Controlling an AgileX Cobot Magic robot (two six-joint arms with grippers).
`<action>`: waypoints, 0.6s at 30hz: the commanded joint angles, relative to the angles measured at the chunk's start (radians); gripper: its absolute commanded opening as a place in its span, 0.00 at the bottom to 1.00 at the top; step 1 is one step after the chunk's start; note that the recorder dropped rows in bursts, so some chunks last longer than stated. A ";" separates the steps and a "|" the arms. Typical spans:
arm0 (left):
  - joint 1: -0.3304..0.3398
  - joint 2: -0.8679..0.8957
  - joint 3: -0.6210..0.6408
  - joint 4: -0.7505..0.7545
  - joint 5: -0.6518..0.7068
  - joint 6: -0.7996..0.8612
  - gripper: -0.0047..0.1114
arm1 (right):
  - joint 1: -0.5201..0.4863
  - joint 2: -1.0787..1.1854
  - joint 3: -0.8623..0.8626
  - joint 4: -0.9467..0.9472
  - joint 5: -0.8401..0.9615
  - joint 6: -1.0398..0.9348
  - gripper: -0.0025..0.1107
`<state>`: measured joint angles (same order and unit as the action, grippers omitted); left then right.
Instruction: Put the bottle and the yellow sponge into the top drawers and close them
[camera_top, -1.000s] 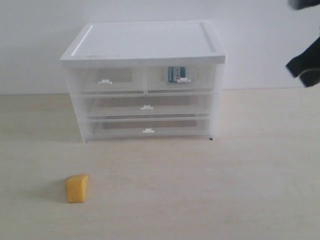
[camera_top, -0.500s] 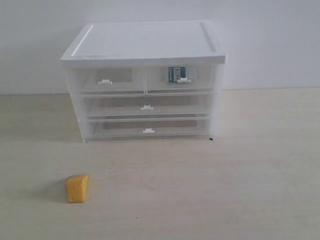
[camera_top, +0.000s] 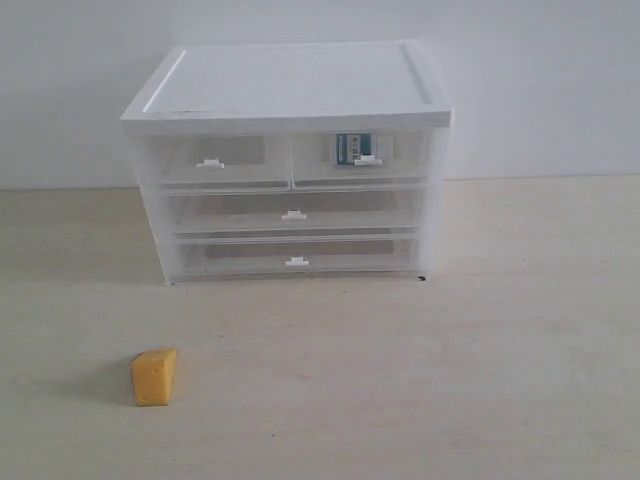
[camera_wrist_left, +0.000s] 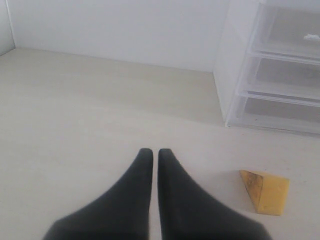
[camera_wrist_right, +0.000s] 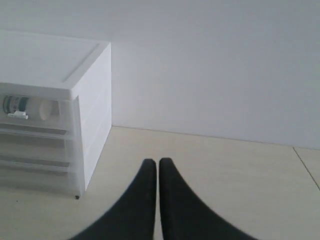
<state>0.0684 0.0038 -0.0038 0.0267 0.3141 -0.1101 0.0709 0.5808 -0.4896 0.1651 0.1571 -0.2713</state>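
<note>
**Bottle stowed, sponge out on the bench: about half done**

The bottle (camera_top: 353, 149) lies inside the right top drawer (camera_top: 400, 165), upper centre of the exterior frame. Its teal label shows through the clear front, just behind the white clip handle. That drawer sits flush with the left top drawer (camera_top: 240, 168), so both look shut. The left one looks empty as far as the clear front shows.

The yellow sponge (camera_top: 154, 376) sits on the bench (camera_top: 460, 360) at the lower left of the exterior frame. It is well apart from the cabinet (camera_top: 290, 85), out in front of its left corner, and nothing touches it.

The left pincer (camera_wrist_left: 151, 152) has its fingers nearly together with only a thin slit between them, and it grips nothing. The sponge is near it in the left wrist view but beside the tips, not between them. The right pincer (camera_wrist_right: 153, 162) is the same: tips almost meeting, nothing held. Its camera looks past the cabinet's right side, where the bottle shows in the drawer. Neither arm shows in the exterior frame.

Judgement: the bottle part reads as finished, placed with its drawer closed. Four steps are left:
- Pick up the sponge.
- Pull the left top drawer open.
- Drop the sponge in.
- Push the drawer shut.

The left arm looks better placed for this, and its pincer must open first.
</note>
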 joint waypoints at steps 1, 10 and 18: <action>0.002 -0.004 0.004 -0.002 -0.007 -0.002 0.08 | -0.003 -0.046 0.036 0.008 0.002 0.013 0.02; 0.002 -0.004 0.004 -0.002 -0.007 -0.002 0.08 | -0.003 -0.050 0.038 0.006 0.007 -0.030 0.02; 0.002 -0.004 0.004 -0.002 -0.007 -0.002 0.08 | 0.035 -0.077 0.056 0.003 0.094 -0.041 0.02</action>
<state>0.0684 0.0038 -0.0038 0.0267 0.3141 -0.1101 0.0809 0.5310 -0.4540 0.1713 0.2001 -0.2922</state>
